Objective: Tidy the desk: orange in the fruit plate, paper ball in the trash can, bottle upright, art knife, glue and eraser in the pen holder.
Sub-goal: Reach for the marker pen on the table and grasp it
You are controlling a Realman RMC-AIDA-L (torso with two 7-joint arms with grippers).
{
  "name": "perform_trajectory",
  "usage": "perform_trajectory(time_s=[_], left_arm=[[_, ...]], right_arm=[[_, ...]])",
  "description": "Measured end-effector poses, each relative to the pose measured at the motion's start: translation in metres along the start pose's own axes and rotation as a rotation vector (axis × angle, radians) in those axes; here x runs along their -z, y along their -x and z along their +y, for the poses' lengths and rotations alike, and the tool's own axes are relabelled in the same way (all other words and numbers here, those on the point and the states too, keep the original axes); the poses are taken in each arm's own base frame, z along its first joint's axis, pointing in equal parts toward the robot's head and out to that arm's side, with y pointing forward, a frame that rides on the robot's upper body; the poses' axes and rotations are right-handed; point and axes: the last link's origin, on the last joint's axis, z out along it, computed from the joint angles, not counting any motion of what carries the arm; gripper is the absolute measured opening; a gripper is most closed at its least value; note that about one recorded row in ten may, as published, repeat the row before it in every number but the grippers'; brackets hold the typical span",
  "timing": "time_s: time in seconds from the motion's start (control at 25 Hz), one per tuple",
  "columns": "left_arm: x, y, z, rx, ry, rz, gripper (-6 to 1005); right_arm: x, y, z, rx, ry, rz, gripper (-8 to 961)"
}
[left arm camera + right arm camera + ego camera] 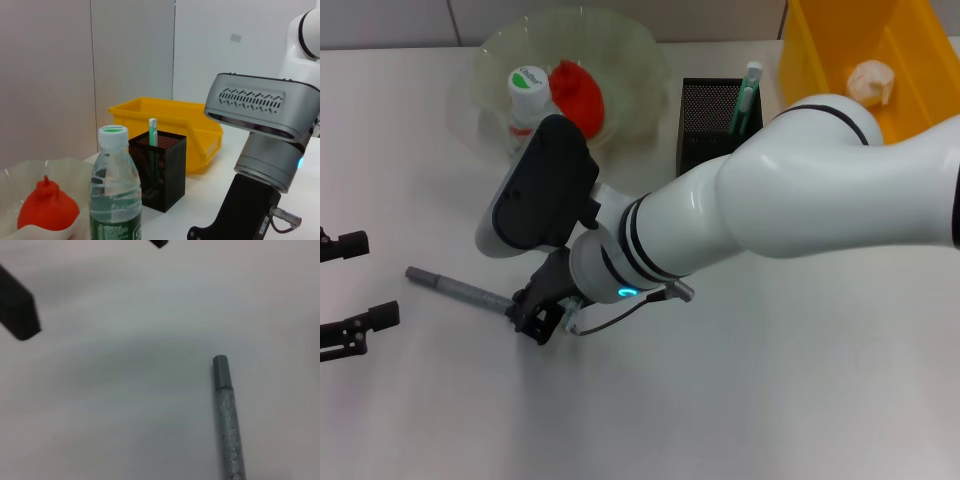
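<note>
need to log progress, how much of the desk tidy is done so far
Mostly done: the orange sits in the fruit plate, the paper ball is in the trash can, the bottle stands upright and a green-capped stick is in the pen holder. The right hand is at the grey art knife lying on the table. No eraser shows. The left hand waits aside.

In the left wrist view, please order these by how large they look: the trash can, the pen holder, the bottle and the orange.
1. Bottle: looks largest, but it stands nearest the camera.
2. Trash can: farther back, so it looks smaller than it is.
3. Pen holder.
4. Orange: smallest, lying in the fruit plate.
</note>
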Motion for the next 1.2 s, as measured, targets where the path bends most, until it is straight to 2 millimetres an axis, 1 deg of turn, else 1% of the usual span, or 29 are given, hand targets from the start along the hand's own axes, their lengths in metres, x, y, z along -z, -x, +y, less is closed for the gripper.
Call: perform_trajectory(time_s=[0.08, 0.24, 0.32, 0.48, 0.52, 0.64, 0.68, 0.72, 0.8, 0.88, 0.96, 1.08, 1.2], left_arm=[[0.0, 0.0, 0.0, 0.002, 0.0, -0.002, 819], [0.001, 0.001, 0.001, 0.004, 0.002, -0.004, 819], [0.002, 0.001, 0.002, 0.004, 0.002, -0.005, 819], [0.004, 0.001, 0.002, 0.006, -0.002, -0.003, 819], [0.004, 0.001, 0.002, 0.007, -0.003, -0.002, 818], [0.004, 0.001, 0.003, 0.005, 0.0, 0.002, 818], [0.004, 0.001, 0.003, 0.005, 0.0, 0.002, 818], [0.003, -0.001, 0.002, 0.002, 0.003, 0.005, 818], [0.002, -0.001, 0.001, 0.001, 0.006, 0.008, 818], [0.001, -0.002, 0.001, 0.0, 0.008, 0.011, 818], [0.0, -0.002, 0.001, -0.001, 0.009, 0.013, 818], [-0.001, -0.003, 0.0, -0.001, 0.011, 0.015, 818], [-0.001, -0.003, 0.0, 0.0, 0.01, 0.015, 818]], right_arm=[[0.0, -0.001, 0.002, -0.004, 0.008, 0.0, 118], [0.003, -0.001, 0.006, -0.004, 0.026, 0.001, 101], [0.009, 0.0, 0.005, -0.007, 0.031, 0.003, 92], [0.031, 0.002, 0.0, 0.001, 0.017, -0.009, 32], [0.04, 0.003, -0.002, -0.002, 0.009, -0.02, 17], [0.062, 0.002, -0.006, -0.007, -0.008, -0.03, 12], [0.078, 0.0, -0.011, -0.014, -0.033, -0.037, 10], [0.078, 0.0, -0.011, -0.014, -0.033, -0.037, 9], [0.088, -0.001, -0.015, -0.022, -0.043, -0.038, 6], [0.092, -0.002, -0.016, -0.016, -0.034, -0.028, 2], [0.091, -0.002, -0.014, 0.004, -0.024, -0.017, -1], [0.084, -0.001, -0.007, 0.041, 0.004, -0.014, -2], [0.075, 0.0, -0.001, 0.045, 0.061, -0.039, 45]])
